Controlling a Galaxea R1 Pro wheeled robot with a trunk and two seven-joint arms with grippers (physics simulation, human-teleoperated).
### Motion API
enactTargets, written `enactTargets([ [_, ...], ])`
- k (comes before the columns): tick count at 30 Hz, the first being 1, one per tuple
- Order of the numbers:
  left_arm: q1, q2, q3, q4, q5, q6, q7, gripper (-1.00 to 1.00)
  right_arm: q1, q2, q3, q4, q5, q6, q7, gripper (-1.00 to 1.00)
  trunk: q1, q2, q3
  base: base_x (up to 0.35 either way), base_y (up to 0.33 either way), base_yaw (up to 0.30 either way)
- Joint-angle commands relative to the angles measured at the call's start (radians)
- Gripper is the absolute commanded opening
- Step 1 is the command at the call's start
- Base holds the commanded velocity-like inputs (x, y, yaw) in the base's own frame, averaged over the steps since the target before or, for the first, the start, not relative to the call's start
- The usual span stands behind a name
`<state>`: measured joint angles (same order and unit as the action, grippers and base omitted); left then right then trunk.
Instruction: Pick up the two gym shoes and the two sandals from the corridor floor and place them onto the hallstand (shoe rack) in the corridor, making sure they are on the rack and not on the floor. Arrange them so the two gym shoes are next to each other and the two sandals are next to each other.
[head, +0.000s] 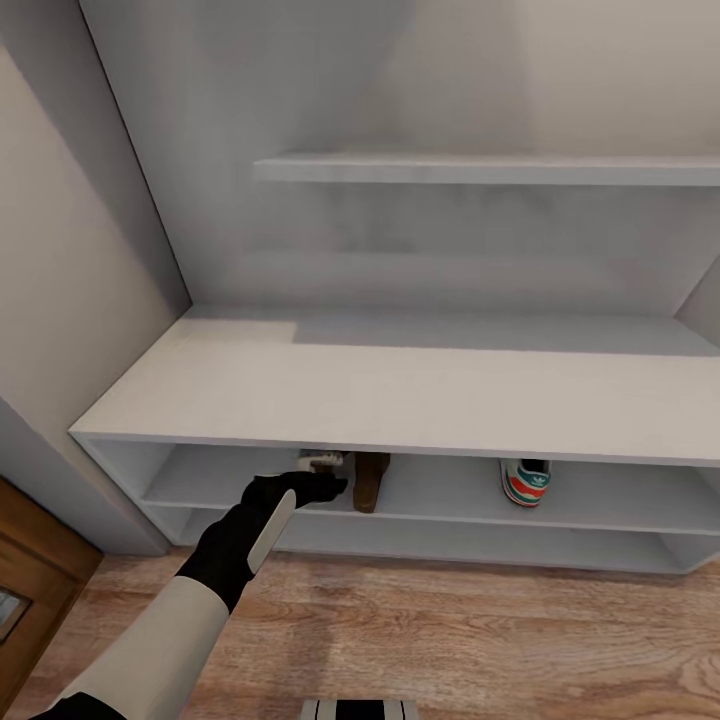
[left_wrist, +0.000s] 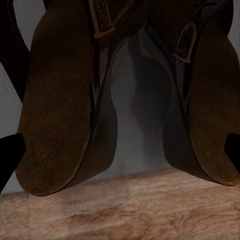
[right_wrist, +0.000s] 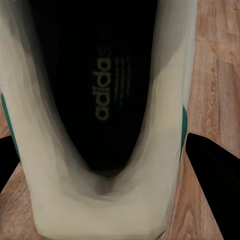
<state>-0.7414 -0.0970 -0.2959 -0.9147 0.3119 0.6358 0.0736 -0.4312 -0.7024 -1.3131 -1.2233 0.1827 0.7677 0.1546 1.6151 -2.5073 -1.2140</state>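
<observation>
Floor: light brown wood planks (head: 470, 640) run in front of the rack.
Wall: a plain pale wall stands at the left of the head view, with a brown wooden door edge (head: 30, 590) low in the corner.
Rack: a wide, low white rack (head: 400, 385) with a flat top, a tall plain back panel and one thin upper shelf (head: 490, 168). Under the top are two open shelves.
Sandals: one brown sandal (head: 370, 480) shows in the head view on the upper open shelf, left of the middle, close under the top board. The left wrist view looks at two sandals (left_wrist: 60, 115) side by side, tan soles facing the camera, with dark straps and a small buckle near their tops. A strip of wood grain lies below them.
Shoe on rack: one white gym shoe (head: 526, 481) with green stripes and a red-orange heel sits on the same shelf, well to the right of the sandal.
Left arm: it reaches from the lower left into the upper open shelf.
Left pincer (head: 325, 470): it is just beside the sandal, under the top board. Its dark tips sit wide apart at both edges of the left wrist view, so it is spread.
Other shoe: the right wrist view looks down into a white gym shoe (right_wrist: 100, 190) with a dark inside, pale letters and green at its sides. Wood floor shows beside it.
Right pincer (right_wrist: 107, 165): its dark tips sit on either side of the shoe. I cannot tell if they pinch it.
</observation>
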Motion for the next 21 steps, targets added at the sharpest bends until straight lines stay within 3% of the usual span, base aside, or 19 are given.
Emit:
enactTargets([
  [1, 0.0, 0.0, -0.002, -0.001, 0.01, 0.004, 0.008, 1.0, -0.001, 0.0, -0.002, -0.001, 0.011, 0.004, 0.01, -1.0, 0.0, 0.0, -0.001, 0.0, 0.0, 0.0],
  [6, 0.0, 0.0, -0.002, -0.001, 0.01, 0.004, 0.008, 1.0, -0.001, 0.0, -0.002, -0.001, 0.011, 0.004, 0.01, -1.0, 0.0, 0.0, -0.001, -0.175, 0.0, 0.0],
  [21, 0.0, 0.0, -0.002, -0.001, 0.01, 0.004, 0.008, 1.0, -0.001, 0.0, -0.002, -0.001, 0.011, 0.004, 0.01, -1.0, 0.0, 0.0, -0.001, -0.335, 0.0, 0.0],
])
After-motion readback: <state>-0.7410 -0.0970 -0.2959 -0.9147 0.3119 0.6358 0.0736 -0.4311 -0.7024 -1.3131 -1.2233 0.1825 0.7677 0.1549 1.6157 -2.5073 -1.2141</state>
